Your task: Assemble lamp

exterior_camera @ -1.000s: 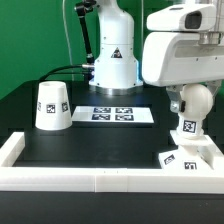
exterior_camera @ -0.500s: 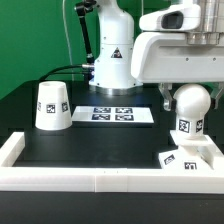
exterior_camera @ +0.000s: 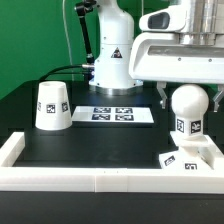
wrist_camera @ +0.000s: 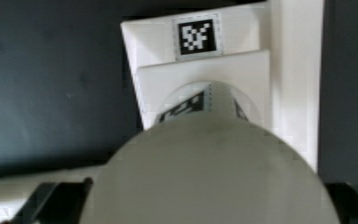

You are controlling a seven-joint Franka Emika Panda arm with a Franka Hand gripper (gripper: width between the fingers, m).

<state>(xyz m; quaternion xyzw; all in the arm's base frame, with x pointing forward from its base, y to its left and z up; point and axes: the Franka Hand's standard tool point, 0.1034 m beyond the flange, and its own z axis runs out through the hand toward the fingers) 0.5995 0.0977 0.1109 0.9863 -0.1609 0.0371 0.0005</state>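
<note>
Bulb (exterior_camera: 187, 110) stands upright on the square base (exterior_camera: 192, 157) at the exterior view's right, with my jaws closed on either side of its ball head; the shade (exterior_camera: 52, 105) sits well apart on the counter (exterior_camera: 100, 140). From the wrist view the ball fills the middle, my pads (wrist_camera: 55, 200) pressed against it. If I let go and rise off-centre, I judge a pad could brush the ball and tip an unseated bulb.
</note>
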